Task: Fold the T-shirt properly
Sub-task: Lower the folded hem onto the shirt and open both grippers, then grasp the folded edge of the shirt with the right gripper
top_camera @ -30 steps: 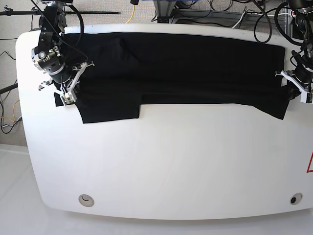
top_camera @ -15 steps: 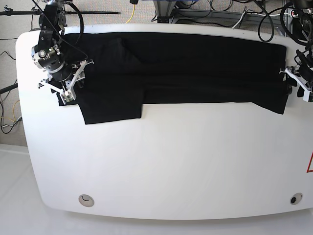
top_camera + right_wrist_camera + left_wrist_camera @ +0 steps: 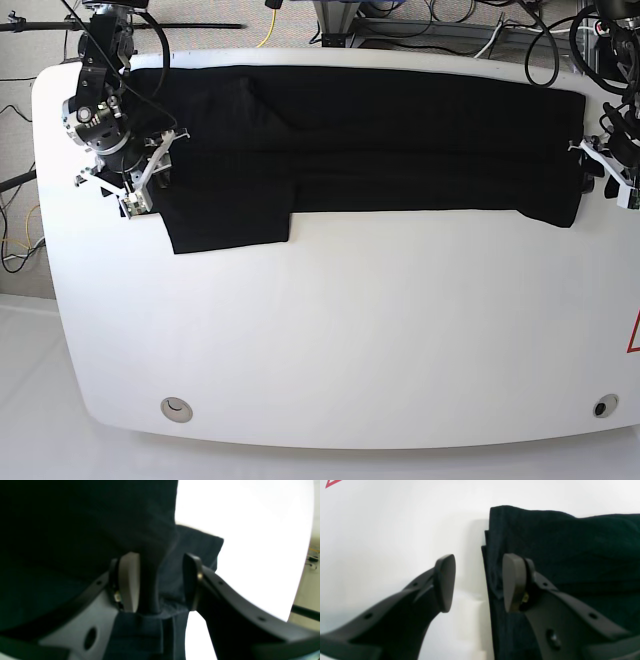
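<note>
The black T-shirt lies plain side up as a long folded band across the far half of the white table, with a sleeve flap sticking out toward me at its left. My right gripper is at the shirt's left end. In the right wrist view it is open, with a raised ridge of the T-shirt between the pads. My left gripper is at the shirt's right end. In the left wrist view it is open, straddling the hem of the T-shirt without pinching it.
Two round holes sit near the table's front corners. A red triangle sticker marks the right edge. Cables and stands lie on the floor beyond the far edge.
Both grippers have opened and let go of the shirt's ends. The right end of the cloth has slackened and drawn back slightly, and both grippers have shifted a little.
</note>
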Controlling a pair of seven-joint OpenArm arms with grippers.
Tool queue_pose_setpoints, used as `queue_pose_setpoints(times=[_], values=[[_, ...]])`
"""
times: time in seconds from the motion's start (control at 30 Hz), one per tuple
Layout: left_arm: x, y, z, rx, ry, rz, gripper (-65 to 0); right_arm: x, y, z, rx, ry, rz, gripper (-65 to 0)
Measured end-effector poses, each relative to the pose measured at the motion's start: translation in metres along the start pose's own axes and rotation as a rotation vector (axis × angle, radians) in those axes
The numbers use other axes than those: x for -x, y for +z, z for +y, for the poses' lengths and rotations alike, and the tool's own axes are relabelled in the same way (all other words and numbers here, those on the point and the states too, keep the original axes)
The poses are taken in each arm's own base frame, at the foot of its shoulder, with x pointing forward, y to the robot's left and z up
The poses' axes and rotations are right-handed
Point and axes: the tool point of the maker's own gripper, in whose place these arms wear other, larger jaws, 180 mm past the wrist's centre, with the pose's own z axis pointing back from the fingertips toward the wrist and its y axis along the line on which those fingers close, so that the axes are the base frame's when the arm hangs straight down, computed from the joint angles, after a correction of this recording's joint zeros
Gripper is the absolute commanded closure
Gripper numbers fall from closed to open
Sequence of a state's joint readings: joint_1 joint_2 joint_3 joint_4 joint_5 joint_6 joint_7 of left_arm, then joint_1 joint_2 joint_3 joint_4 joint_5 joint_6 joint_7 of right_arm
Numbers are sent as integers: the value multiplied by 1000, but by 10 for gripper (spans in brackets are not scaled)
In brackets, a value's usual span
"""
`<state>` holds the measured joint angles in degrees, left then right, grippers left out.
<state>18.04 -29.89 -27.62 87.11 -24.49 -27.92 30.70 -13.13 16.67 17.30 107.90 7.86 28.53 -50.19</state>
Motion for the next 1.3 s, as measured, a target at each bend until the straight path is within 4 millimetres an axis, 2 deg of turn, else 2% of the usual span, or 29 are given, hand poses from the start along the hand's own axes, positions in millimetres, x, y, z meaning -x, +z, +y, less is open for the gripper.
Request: queue_pose_setpoints(times=[0.13,0.3,0.33,0.6,0.73,1.0,1.17,1.3], values=[[10,0,-1,4,-12,52,-343,-1,1,8,-45,-23,-7,-393],[9,-1,-5,7,-15,56,-348,-9,6,20,-93,-40,-42,-452],[8,0,-7,10,-19,54,-342,-13,8,22,-100,-41,-56,-468],[-5,-1,-37,63,-40,26,-330,-62,11,25,-91,-54,-199,-472],[-14,1,-42,66,-54,3,-332,-76,2,23,-98,-79,-219,-486],[-18,4,-41,60,-56,-21,-332,-80,-32,21,-133,-167,-172,-479],[-16,1,-41,62,-36,-20,-325,-81,-51,18,-159,-230,-171,-448],[-11,-1,-40,58,-19,-8,-321,-74,-62,16,-166,-258,-142,-410]])
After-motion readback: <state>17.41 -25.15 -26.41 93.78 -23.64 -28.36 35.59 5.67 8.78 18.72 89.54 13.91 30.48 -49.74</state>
